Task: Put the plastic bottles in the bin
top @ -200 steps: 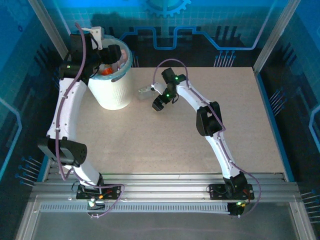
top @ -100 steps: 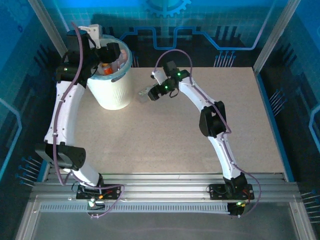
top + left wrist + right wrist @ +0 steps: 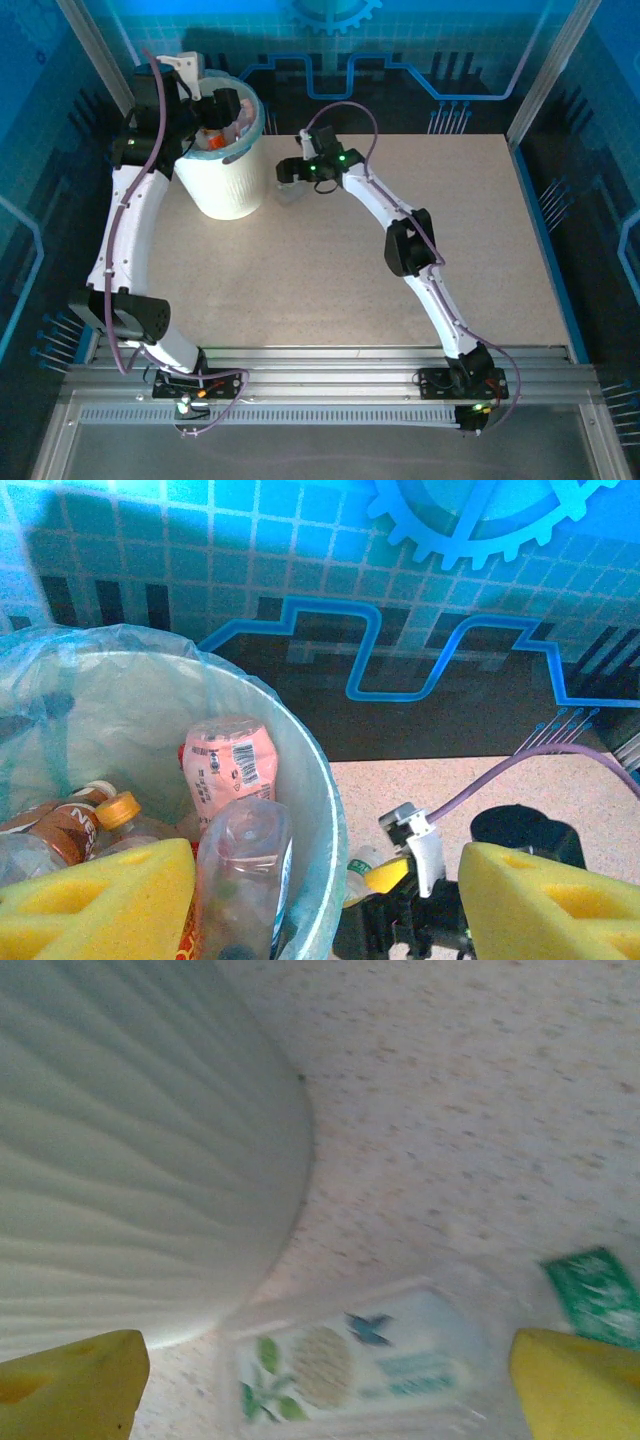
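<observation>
The white bin [image 3: 225,185] stands at the back left, and its blue-lined rim [image 3: 325,780] curves through the left wrist view. Several plastic bottles lie inside: a pink-labelled one [image 3: 228,765], a brown one, one with an orange cap [image 3: 75,825] and a clear one [image 3: 245,865]. My left gripper [image 3: 222,105] hangs open over the bin's mouth, and the clear bottle is beside its left pad [image 3: 95,900]. One clear bottle [image 3: 370,1360] with a pale label and green cap lies on the table against the bin wall [image 3: 130,1140]. My right gripper [image 3: 290,172] straddles it, open.
The tan table [image 3: 330,270] stretches free to the right and toward the arm bases. The bin wall stands a short way left of the right gripper. Blue enclosure walls [image 3: 590,150] and a dark back panel [image 3: 400,720] ring the table.
My right gripper has swung left and back, from beside the lying bottle to over it next to the bin. The left gripper has stayed over the bin.
</observation>
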Tool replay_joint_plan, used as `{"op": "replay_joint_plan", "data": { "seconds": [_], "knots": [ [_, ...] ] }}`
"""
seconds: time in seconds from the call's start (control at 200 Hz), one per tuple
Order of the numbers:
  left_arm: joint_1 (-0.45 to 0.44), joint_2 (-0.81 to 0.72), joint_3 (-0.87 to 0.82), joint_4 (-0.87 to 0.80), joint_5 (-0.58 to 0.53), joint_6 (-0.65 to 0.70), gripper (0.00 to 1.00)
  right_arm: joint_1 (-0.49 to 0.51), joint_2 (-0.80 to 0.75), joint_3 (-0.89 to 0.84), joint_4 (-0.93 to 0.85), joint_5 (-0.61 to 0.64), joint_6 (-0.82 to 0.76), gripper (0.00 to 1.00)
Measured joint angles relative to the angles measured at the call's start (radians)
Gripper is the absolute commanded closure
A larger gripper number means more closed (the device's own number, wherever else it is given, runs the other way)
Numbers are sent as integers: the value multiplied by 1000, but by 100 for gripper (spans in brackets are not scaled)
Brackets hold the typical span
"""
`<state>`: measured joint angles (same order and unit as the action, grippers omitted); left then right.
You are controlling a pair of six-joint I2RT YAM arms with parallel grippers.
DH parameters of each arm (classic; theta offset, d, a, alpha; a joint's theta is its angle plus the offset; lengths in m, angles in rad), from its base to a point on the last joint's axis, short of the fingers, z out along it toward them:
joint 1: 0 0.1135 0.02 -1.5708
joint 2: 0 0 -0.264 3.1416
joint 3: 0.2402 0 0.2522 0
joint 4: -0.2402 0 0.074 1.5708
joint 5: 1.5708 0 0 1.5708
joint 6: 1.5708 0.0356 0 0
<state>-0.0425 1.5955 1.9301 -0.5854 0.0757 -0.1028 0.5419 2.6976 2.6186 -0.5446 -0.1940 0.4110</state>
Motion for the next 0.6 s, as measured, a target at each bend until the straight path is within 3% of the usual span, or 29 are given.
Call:
{"op": "replay_joint_plan", "data": {
  "seconds": [0.35,0.6],
  "knots": [
    [0,-1,-16,19,0,0,29,26,110,90,161,-49,70,11],
    [0,-2,-16,22,0,-2,29,6,81,87,50,-46,62,12]
  ]
}}
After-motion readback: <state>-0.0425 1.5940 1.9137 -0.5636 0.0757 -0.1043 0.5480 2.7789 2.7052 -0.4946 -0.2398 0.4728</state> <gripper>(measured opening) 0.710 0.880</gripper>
